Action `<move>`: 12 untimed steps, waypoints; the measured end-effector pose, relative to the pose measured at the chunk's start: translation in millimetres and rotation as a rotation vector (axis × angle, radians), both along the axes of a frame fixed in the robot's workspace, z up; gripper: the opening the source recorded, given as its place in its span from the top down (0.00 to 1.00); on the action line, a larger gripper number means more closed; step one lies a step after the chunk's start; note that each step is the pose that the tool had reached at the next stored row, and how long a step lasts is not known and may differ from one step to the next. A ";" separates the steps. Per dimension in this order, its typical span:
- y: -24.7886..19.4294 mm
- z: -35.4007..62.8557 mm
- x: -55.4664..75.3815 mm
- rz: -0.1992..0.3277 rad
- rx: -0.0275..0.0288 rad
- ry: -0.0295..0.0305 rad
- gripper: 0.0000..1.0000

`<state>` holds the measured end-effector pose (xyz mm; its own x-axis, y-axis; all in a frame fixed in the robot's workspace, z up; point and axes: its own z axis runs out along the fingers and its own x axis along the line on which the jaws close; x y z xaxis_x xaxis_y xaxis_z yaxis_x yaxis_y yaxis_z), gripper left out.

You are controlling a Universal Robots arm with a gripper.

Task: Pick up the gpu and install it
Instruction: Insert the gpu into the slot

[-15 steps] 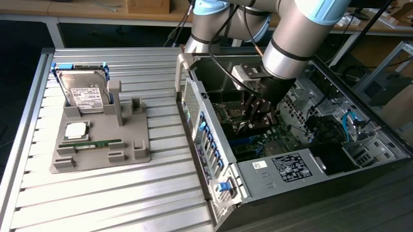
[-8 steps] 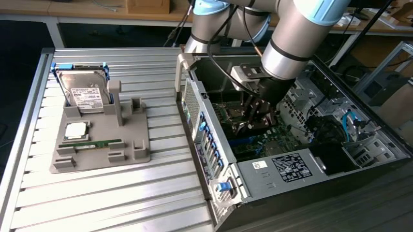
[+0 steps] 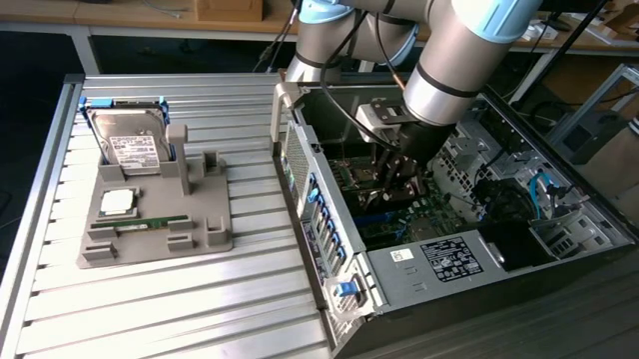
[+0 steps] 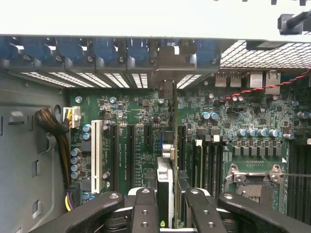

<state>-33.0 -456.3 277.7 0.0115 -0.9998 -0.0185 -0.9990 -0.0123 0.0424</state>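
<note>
- Hand (image 4: 167,206): lowered inside the open computer case (image 3: 330,224), its fingers (image 4: 146,208) partly closed on the gpu (image 4: 172,145), gripping the card edge-on at its upper edge.
- gpu: upright and thin over the green motherboard (image 4: 126,111), its metal bracket end toward the case's rear slot openings, well to the right of the white expansion slot (image 4: 95,155) in the wrist view.
- Grey holder (image 3: 150,224) on the slatted table (image 3: 179,299), at the exterior view's left: carries a hard drive (image 3: 135,142), a processor (image 3: 117,200) and a memory stick (image 3: 140,223).
</note>
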 end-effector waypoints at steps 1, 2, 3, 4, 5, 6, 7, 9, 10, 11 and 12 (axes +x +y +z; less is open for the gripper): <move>0.0 -0.2 0.0 0.000 -0.0004 0.0000 0.73; -0.1 -0.5 0.0 0.000 -0.0008 0.0000 0.73; -0.2 -1.2 0.0 0.000 -0.0011 -0.0001 0.73; -0.2 -1.8 0.0 0.000 -0.0015 0.0000 0.73; -0.2 -2.3 0.0 0.000 -0.0018 -0.0001 0.73; -0.3 -2.7 0.0 -0.001 -0.0020 0.0000 0.73; -0.3 -3.2 0.0 -0.001 -0.0021 0.0000 0.73; -0.3 -5.8 0.0 -0.001 -0.0026 0.0000 0.73; -0.3 -6.5 0.0 -0.001 -0.0026 0.0000 0.73; -0.3 -7.0 0.0 0.000 -0.0025 0.0000 0.73; -0.3 -7.6 0.0 0.000 -0.0027 0.0000 0.73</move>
<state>-33.0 -456.6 270.0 0.0110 -0.9998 -0.0158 -0.9990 -0.0117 0.0424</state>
